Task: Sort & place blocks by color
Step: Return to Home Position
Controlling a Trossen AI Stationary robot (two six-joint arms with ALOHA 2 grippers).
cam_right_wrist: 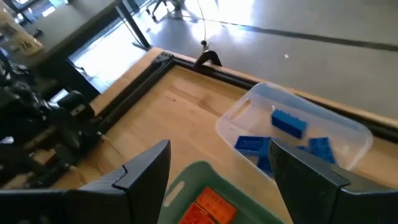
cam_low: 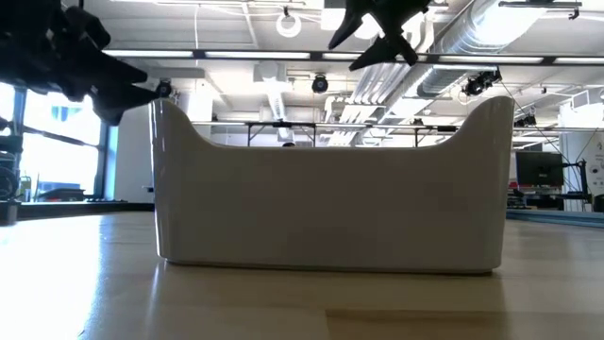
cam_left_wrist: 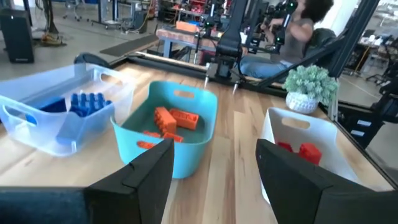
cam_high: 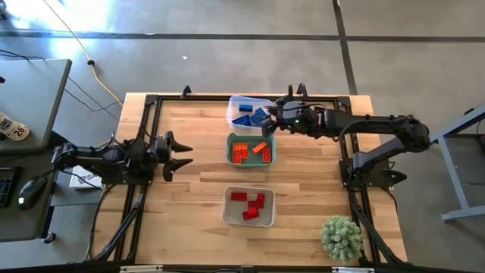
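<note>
Three bins stand in a row down the table's middle. The clear bin point(cam_high: 247, 112) at the far side holds blue blocks point(cam_right_wrist: 288, 121). The teal bin point(cam_high: 251, 149) holds orange blocks point(cam_left_wrist: 175, 118). The grey-white bin point(cam_high: 248, 205) nearest holds red blocks point(cam_high: 251, 204). My right gripper point(cam_high: 270, 119) hovers open above the gap between the clear and teal bins, holding nothing; in its wrist view point(cam_right_wrist: 221, 171) the fingers stand apart. My left gripper point(cam_high: 182, 153) waits open at the table's left side, also in its wrist view point(cam_left_wrist: 214, 168).
A small potted plant point(cam_high: 341, 237) stands at the near right corner. The black frame rail point(cam_high: 144, 136) runs along the table's edges. In the low view the grey-white bin point(cam_low: 330, 189) fills the middle. A person point(cam_left_wrist: 298, 31) sits beyond the table.
</note>
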